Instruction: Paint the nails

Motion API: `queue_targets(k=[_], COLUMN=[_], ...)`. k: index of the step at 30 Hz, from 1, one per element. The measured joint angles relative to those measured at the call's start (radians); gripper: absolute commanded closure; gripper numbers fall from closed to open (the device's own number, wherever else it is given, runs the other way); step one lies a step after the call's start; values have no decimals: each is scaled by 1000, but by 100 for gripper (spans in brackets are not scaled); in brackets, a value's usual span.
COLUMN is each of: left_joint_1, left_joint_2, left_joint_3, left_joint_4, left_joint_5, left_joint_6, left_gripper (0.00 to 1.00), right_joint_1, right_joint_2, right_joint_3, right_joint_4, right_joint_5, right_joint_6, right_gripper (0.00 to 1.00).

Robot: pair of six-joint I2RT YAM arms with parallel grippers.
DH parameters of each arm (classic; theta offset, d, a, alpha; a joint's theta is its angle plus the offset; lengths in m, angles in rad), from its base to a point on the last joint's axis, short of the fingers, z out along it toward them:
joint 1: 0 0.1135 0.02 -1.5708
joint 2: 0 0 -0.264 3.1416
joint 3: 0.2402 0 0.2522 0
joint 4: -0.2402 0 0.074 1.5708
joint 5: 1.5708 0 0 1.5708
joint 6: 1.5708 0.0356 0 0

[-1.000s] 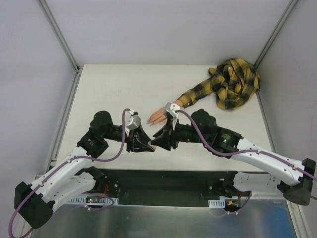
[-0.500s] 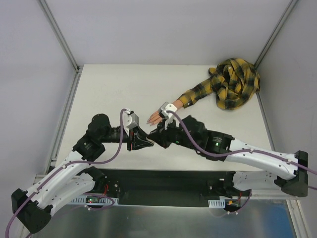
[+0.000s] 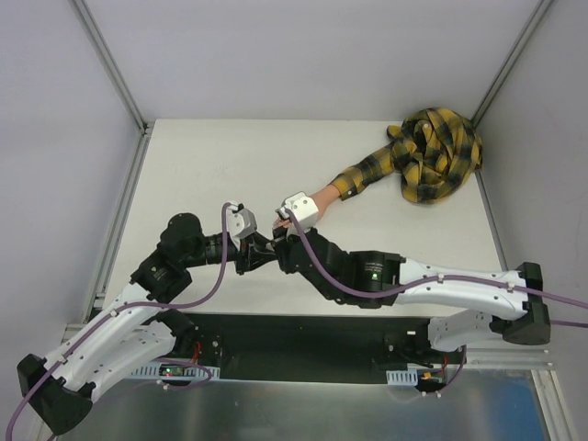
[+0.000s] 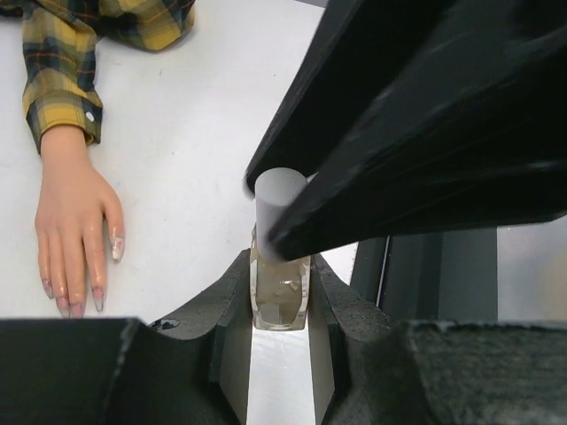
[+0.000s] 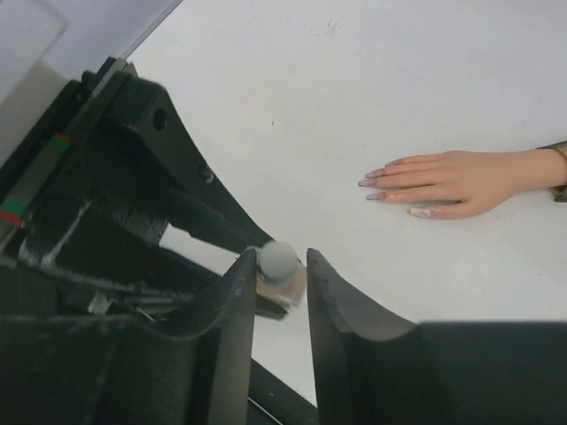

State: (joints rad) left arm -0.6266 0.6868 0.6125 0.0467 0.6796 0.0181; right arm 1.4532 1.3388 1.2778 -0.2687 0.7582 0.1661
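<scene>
Just short of the mannequin hand [image 5: 452, 181], on its fingertip side, the left gripper [image 4: 281, 283] pinches the small bottle [image 4: 280, 305] by its body. The right gripper [image 5: 281, 264] straddles the pale cap [image 4: 278, 190] with its jaws slightly spread: the cap touches 1 finger, with a gap at the other. The nails [image 5: 368, 181] lie on the table [image 5: 354, 71], well clear of both grippers. Step judged: uncapping. Centre the cap between both fingers before closing, then twist while the left grip holds firm.

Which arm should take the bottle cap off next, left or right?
Right. The right hand brackets the cap, not yet closed; the left hand is shut on the bottle, holding it steady.
</scene>
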Motion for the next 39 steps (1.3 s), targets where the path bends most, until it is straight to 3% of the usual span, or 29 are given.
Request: queue_targets(k=[7,11,15,18,24,25,27,28,32,35,37,39], left_joint_1=[13,13,11,11,10,10,10,10,11,10,5,-6], left_joint_2=[67,108,136,136,140,141,145,145,138,103,63,32], left_joint_3=[6,16,19,19,19,19,19,19,18,10,2,0], left_joint_4=[-8,0,23,54,98,101,105,106,99,66,18,-18], left_joint_5=[77,197,302,353,406,412,418,422,410,311,184,30], left_joint_6=[-5,-31,-64,-84,-113,-115,-118,-120,-131,-119,-96,-59], left_gripper=[100,100,100,100,100,100,100,100,100,100,100,100], right_joint_1=[-53,-151,-240,-265,-278,-279,-281,-283,-294,-293,-267,-196], right_joint_2=[-203,-306,-317,-294,-249,-246,-244,-243,-237,-219,-185,-117], right_joint_3=[-35,-98,-181,-211,-225,-225,-226,-227,-227,-226,-204,-120], right_joint_4=[-72,-37,14,39,95,105,118,123,127,136,130,46], right_joint_5=[-149,-335,-569,-704,-875,-890,-915,-921,-933,-904,-805,-548], right_joint_6=[-143,-179,-194,-197,-198,-198,-198,-200,-203,-192,-177,-97], right_gripper=[47,36,36,41,61,72,85,99,100,100,100,100])
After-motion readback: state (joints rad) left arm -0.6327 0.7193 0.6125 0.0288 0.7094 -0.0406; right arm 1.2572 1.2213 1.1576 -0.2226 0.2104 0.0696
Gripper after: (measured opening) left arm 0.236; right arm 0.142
